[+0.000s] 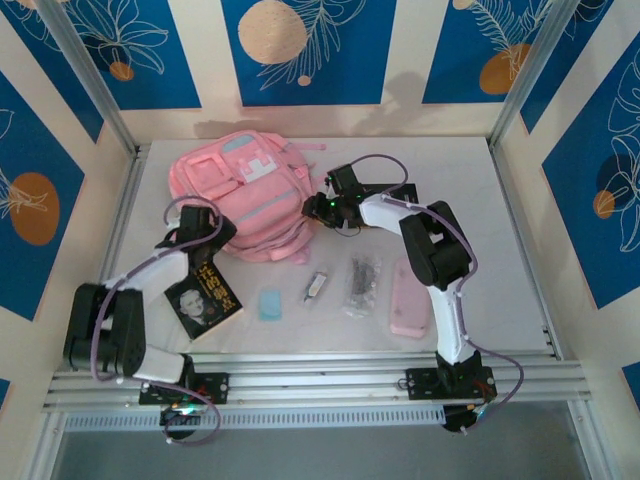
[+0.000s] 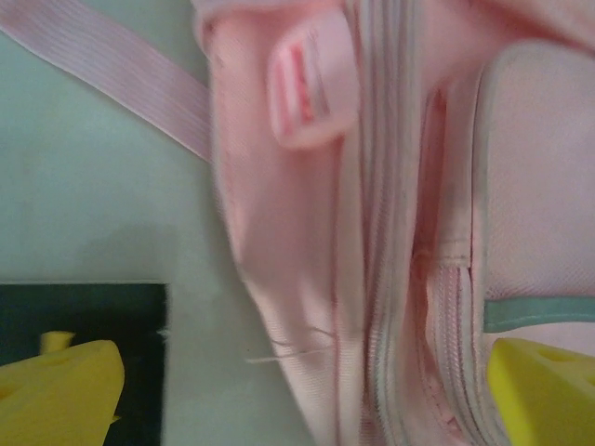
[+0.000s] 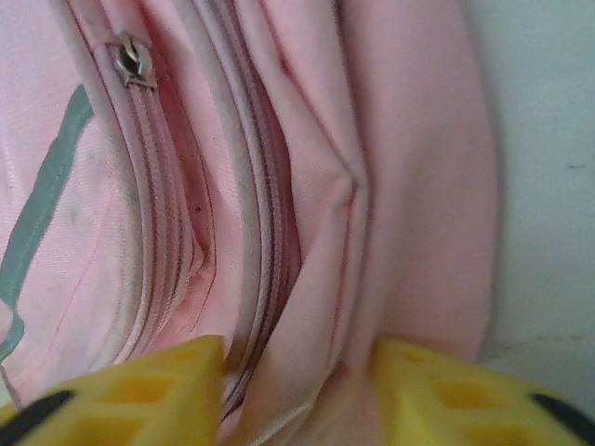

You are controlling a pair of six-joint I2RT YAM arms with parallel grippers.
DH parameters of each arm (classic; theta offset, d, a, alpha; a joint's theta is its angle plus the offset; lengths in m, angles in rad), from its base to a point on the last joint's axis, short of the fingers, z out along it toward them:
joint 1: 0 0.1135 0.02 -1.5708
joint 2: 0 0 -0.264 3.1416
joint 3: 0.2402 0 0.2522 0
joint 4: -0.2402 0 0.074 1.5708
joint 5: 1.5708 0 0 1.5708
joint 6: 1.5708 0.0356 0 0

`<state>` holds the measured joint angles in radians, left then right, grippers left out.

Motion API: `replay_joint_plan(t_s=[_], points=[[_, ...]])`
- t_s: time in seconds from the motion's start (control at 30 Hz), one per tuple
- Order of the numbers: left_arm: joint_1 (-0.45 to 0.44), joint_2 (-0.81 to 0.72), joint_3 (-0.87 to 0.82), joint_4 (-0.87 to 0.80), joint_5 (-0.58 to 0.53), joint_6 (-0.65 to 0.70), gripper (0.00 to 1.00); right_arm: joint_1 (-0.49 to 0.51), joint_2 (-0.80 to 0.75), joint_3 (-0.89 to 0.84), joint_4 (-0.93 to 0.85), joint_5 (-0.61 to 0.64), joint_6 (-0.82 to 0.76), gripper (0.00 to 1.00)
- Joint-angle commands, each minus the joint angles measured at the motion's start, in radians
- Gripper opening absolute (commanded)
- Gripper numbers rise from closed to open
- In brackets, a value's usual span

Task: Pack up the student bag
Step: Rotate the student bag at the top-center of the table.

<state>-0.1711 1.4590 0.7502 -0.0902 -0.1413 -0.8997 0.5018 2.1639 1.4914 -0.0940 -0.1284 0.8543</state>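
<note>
The right gripper [image 3: 299,376] pinches a fold of the student bag [image 1: 245,190] — the left gripper [image 2: 307,386] hangs wide open over its other side.

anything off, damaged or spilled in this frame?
Minor only. The backpack has a loose thread sticking out of its side fabric in the left wrist view, and greyish smudges run along a zip in the right wrist view. The book lies crooked. Nothing spilled.
</note>
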Motion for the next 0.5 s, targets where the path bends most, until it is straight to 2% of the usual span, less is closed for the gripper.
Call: replay_joint_plan(t_s=[0.0, 0.07, 0.33, 0.47], points=[[-0.028, 0.095, 0.084, 0.064, 0.025, 0.016, 1.00, 0.004, 0.001, 0.038, -0.005, -0.076, 0.041, 0.13], [-0.028, 0.153, 0.098, 0.101, 0.029, 0.005, 1.00, 0.001, -0.036, 0.031, -0.007, -0.108, 0.043, 0.00], [-0.053, 0.305, 0.221, 0.224, 0.050, 0.032, 1.00, 0.009, -0.287, -0.101, -0.077, -0.208, 0.042, 0.00], [-0.059, 0.385, 0.323, 0.262, 0.107, 0.048, 1.00, 0.051, -0.389, -0.186, -0.110, -0.241, 0.080, 0.00]])
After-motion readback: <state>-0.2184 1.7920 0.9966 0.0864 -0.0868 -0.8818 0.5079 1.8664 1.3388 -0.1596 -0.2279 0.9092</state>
